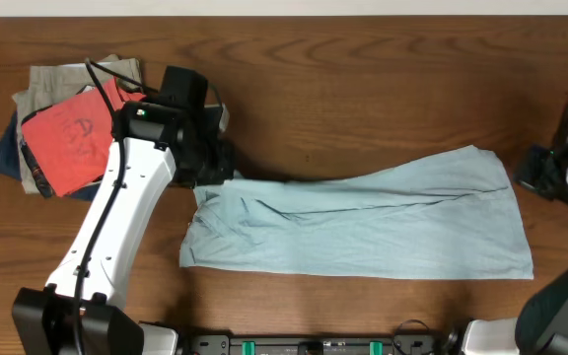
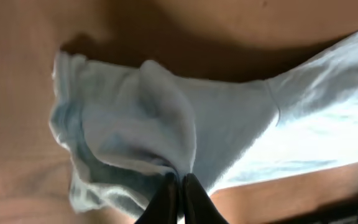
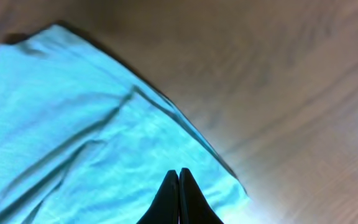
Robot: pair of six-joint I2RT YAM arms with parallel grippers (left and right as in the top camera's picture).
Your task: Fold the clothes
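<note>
The clothes [image 1: 363, 222], a pale light-blue wrinkled garment, lie spread across the middle and right of the wooden table. My left gripper [image 1: 220, 168] is at its back left corner. In the left wrist view the jaws [image 2: 179, 177] are shut on a pinched fold of the clothes [image 2: 229, 124], which rises up to the fingertips. My right gripper [image 1: 537, 173] is by the garment's right edge. In the right wrist view its jaws [image 3: 179, 172] are shut, with the flat cloth [image 3: 73, 124] seen behind them and nothing visibly pinched.
A pile of folded garments sits at the back left: a red-orange printed T-shirt [image 1: 72, 133] on top of khaki [image 1: 67, 79] and navy [image 1: 6, 153] pieces, just left of my left arm. Bare wooden table [image 1: 363, 89] shows behind the clothes.
</note>
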